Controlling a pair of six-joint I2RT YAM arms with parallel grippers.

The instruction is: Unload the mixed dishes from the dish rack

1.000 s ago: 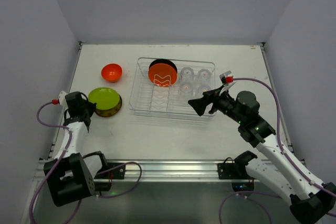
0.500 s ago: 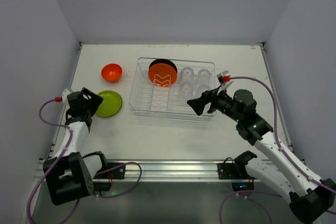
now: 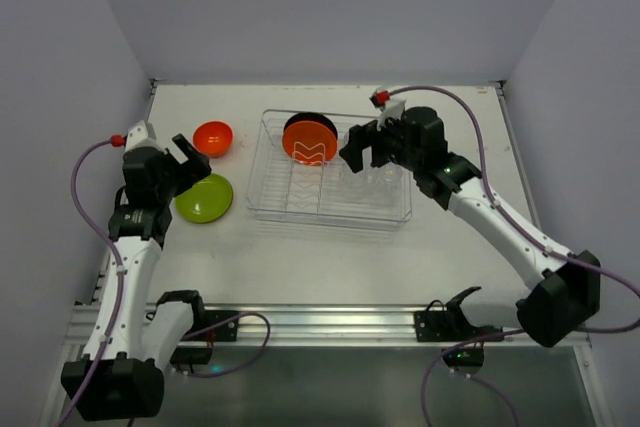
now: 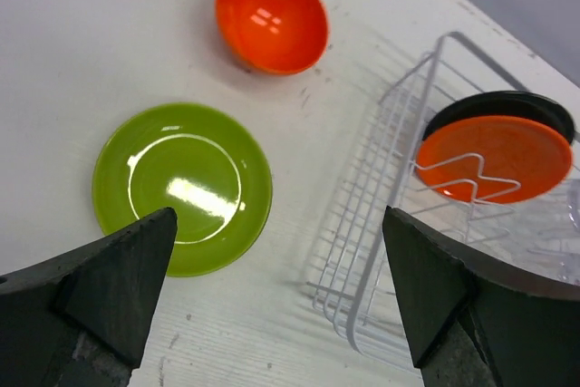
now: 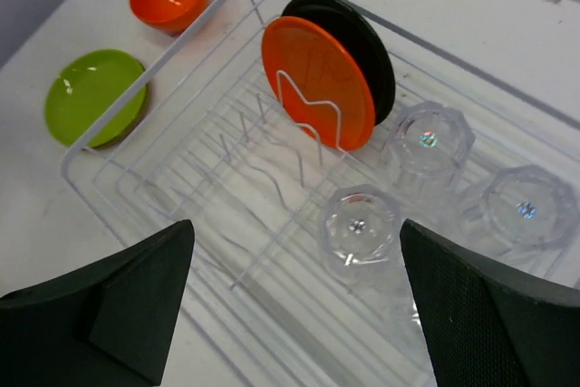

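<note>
The dish rack (image 3: 292, 190) holds a red-orange plate (image 3: 309, 141) upright in its slots, with a black plate (image 3: 310, 117) right behind it. Clear tumblers (image 5: 361, 224) stand upside down in its right half. An orange bowl (image 3: 212, 137) and a lime green plate (image 3: 203, 197) lie on the table left of the rack. My left gripper (image 3: 188, 159) hangs open above the gap between bowl and green plate, holding nothing. My right gripper (image 3: 364, 145) is open over the tumblers, with one tumbler (image 5: 430, 138) just ahead of its fingers.
Grey walls close in the white table on three sides. Bare tabletop (image 3: 300, 257) lies in front of the rack, between it and the metal rail at the near edge. The left half of the rack (image 5: 195, 169) shows only empty dividers in front of the plates.
My left gripper opened, let go of the green plate, which now lies flat, and rose back toward the bowl. My right arm swung from the rack's front right corner to above the tumblers.
</note>
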